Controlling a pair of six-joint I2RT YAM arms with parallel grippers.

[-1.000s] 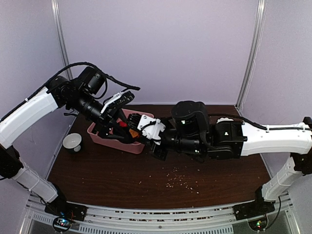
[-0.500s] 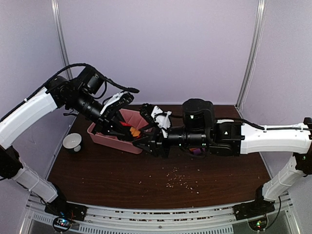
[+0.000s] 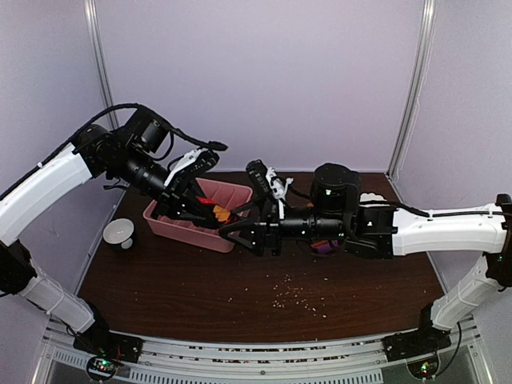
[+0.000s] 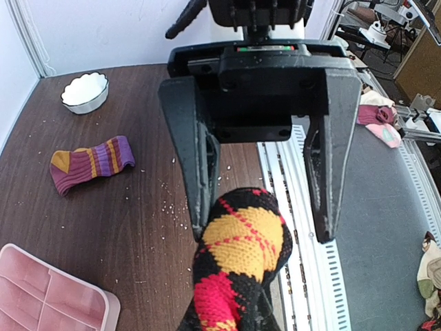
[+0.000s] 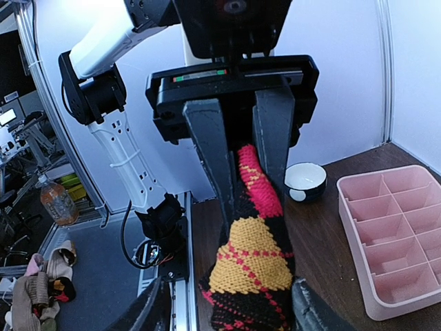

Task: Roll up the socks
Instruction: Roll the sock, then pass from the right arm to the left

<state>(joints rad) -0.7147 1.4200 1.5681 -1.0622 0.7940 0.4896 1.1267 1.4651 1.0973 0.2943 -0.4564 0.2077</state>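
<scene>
A black sock with yellow and red diamonds (image 5: 256, 265) hangs in the air above the table. My left gripper (image 5: 255, 207) is shut on it, its two dark fingers pressed against the fabric. My right gripper (image 5: 231, 310) faces the left one and stands open, its fingers (image 4: 195, 172) spread on either side of the sock's free end without pinching it. From above, both grippers meet beside the pink tray (image 3: 186, 230), left gripper (image 3: 210, 212) and right gripper (image 3: 238, 202). A second sock (image 4: 89, 162), striped purple, orange and dark red, lies flat on the table.
The pink tray (image 5: 393, 234) has several compartments and stands at the left back of the brown table. A white bowl (image 3: 118, 233) sits left of it. Crumbs (image 3: 292, 292) are scattered at the table's middle front. More socks (image 4: 377, 121) lie off the table's edge.
My left gripper has shut on the diamond sock. My right gripper has let go of it, opened wide and turned at the wrist.
</scene>
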